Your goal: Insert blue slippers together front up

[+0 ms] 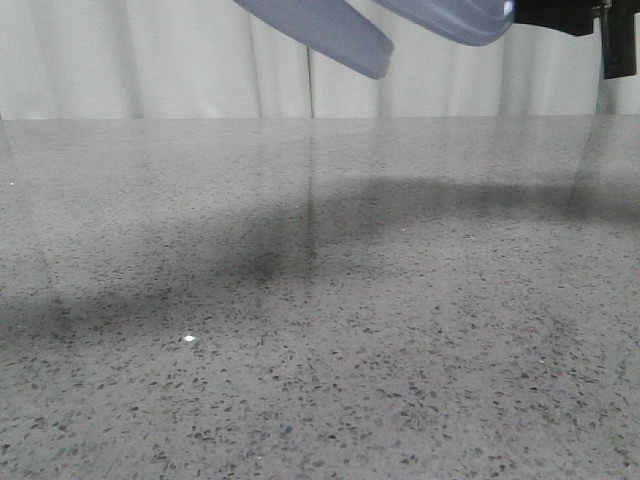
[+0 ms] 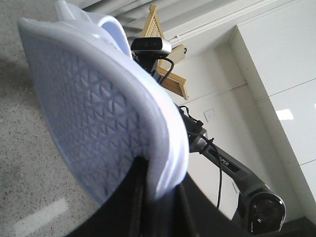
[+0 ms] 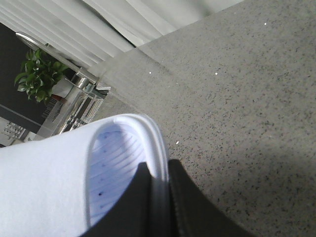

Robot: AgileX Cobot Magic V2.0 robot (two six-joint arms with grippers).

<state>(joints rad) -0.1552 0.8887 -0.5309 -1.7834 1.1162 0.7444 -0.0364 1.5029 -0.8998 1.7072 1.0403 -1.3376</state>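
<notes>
Two pale lavender-blue foam slippers hang high above the speckled grey tabletop, each pinched in one gripper: left, right. Mid-carry; next, aligning them for nesting.

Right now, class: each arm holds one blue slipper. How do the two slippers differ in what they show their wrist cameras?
The left pincer's slipper turns its sole to its wrist camera, a tread of small triangles; the right pincer's slipper shows its ribbed footbed and wide strap. In the front view, the left one dips lower into frame than the right one. Both are pale lavender-blue, clamped at the rim, and held above the speckled grey table.
</notes>
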